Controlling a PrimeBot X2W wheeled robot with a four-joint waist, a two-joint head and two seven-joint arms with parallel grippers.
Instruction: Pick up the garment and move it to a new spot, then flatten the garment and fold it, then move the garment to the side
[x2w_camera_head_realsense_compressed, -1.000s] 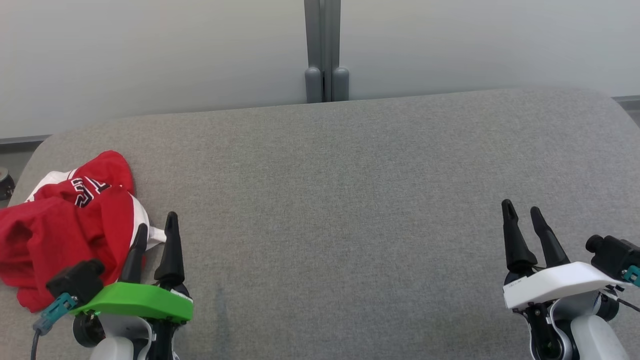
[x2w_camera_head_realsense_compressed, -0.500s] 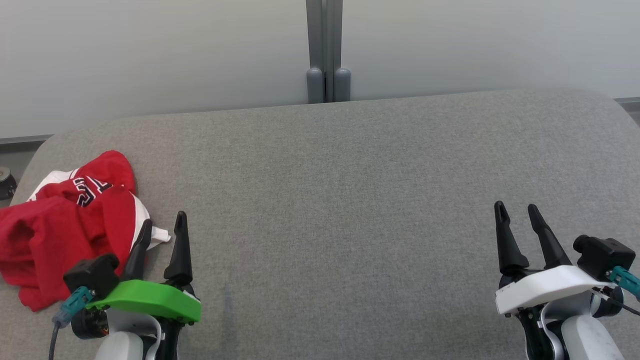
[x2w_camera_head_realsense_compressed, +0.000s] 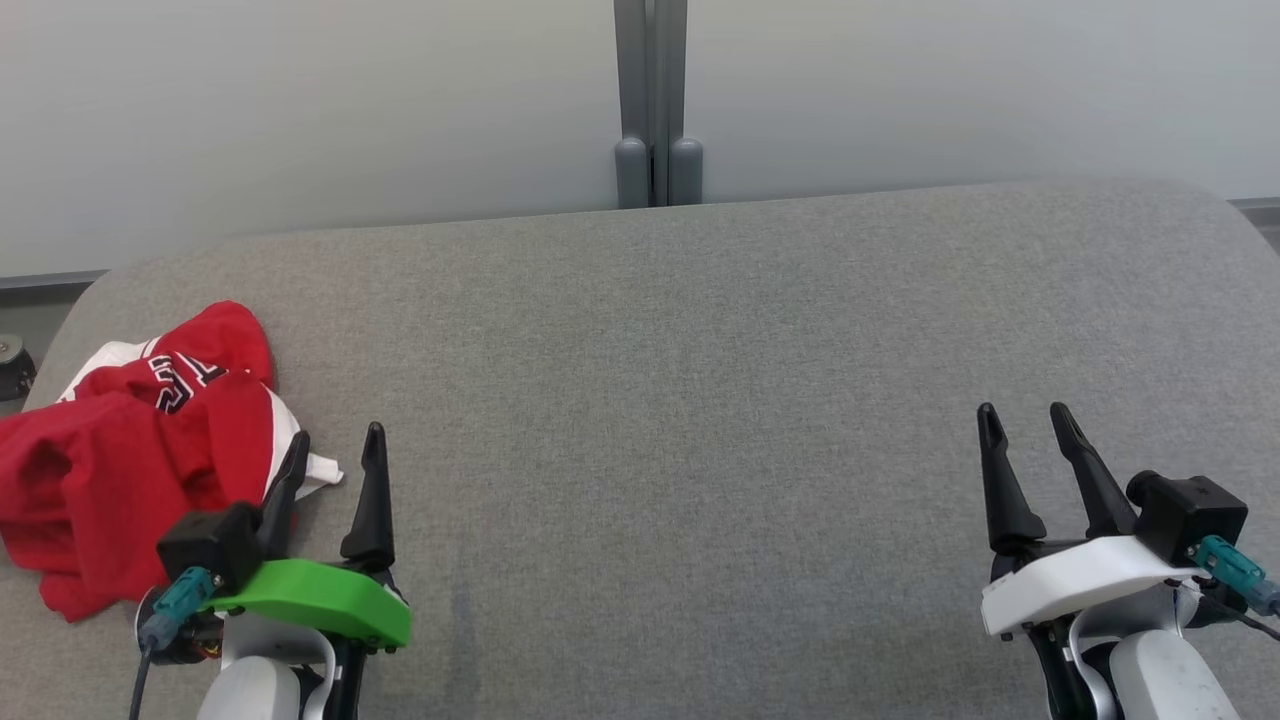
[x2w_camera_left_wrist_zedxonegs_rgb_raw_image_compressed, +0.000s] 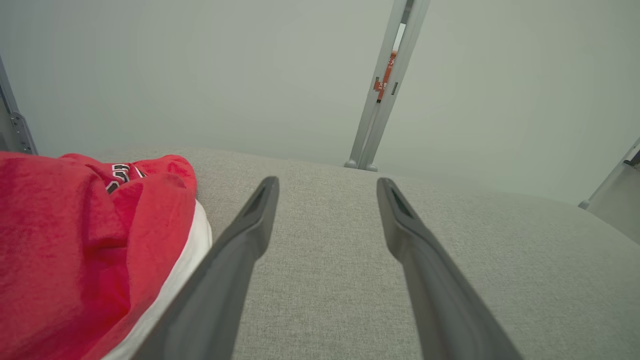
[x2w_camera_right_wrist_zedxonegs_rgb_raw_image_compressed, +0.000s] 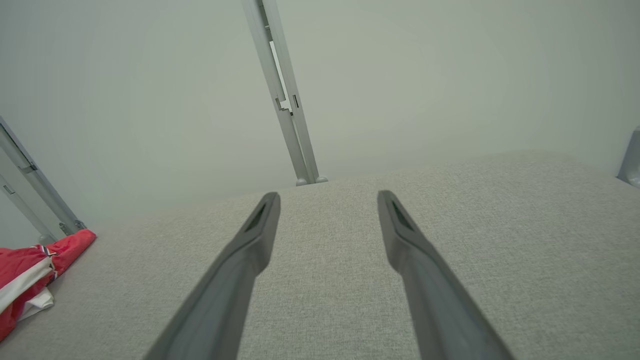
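Note:
A crumpled red and white garment (x2w_camera_head_realsense_compressed: 120, 460) with dark lettering lies in a heap at the left end of the grey table (x2w_camera_head_realsense_compressed: 680, 380). My left gripper (x2w_camera_head_realsense_compressed: 336, 436) stands open just right of the heap, its left finger close against the white hem. From the left wrist the garment (x2w_camera_left_wrist_zedxonegs_rgb_raw_image_compressed: 80, 250) bulks at the left, beside the open left gripper (x2w_camera_left_wrist_zedxonegs_rgb_raw_image_compressed: 327, 185), which has nothing between its fingers. My right gripper (x2w_camera_head_realsense_compressed: 1022, 412) is open over bare fabric at the lower right. Through the right wrist camera the open right gripper (x2w_camera_right_wrist_zedxonegs_rgb_raw_image_compressed: 327, 196) points along the table, with the garment (x2w_camera_right_wrist_zedxonegs_rgb_raw_image_compressed: 30, 280) far left.
A pale wall runs behind the table, with a grey vertical post (x2w_camera_head_realsense_compressed: 656, 100) at its middle. The table's back edge curves down at both ends. A small dark object (x2w_camera_head_realsense_compressed: 12, 362) sits beyond the table's left corner.
The left gripper has shifted right beside the garment. The right gripper has drifted a little left. Both stay open and the garment lies unmoved.

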